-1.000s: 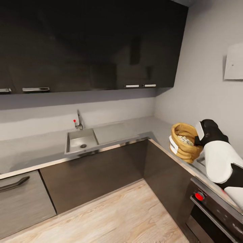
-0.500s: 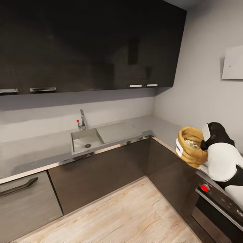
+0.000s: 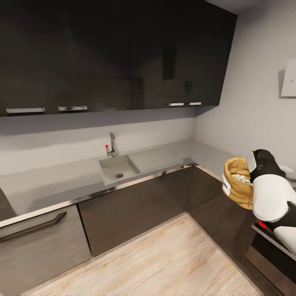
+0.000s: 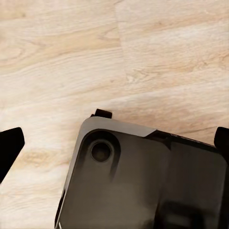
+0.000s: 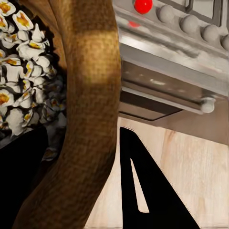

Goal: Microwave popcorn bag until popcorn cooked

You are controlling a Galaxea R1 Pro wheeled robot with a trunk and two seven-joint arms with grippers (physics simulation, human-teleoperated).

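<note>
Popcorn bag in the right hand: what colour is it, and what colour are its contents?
Golden-tan popcorn bag holding white, yellow-centred popcorn; clearest in the right wrist view.

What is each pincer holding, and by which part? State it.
The right pincer holds the popcorn bag by its rolled rim, one finger inside against the popcorn, one outside. The left pincer is open over the floor, holding nothing.

Open popcorn bag (image 3: 237,183), popcorn (image 5: 26,71) inside

no readable text — the print on the popcorn bag's white label is too small to read.
</note>
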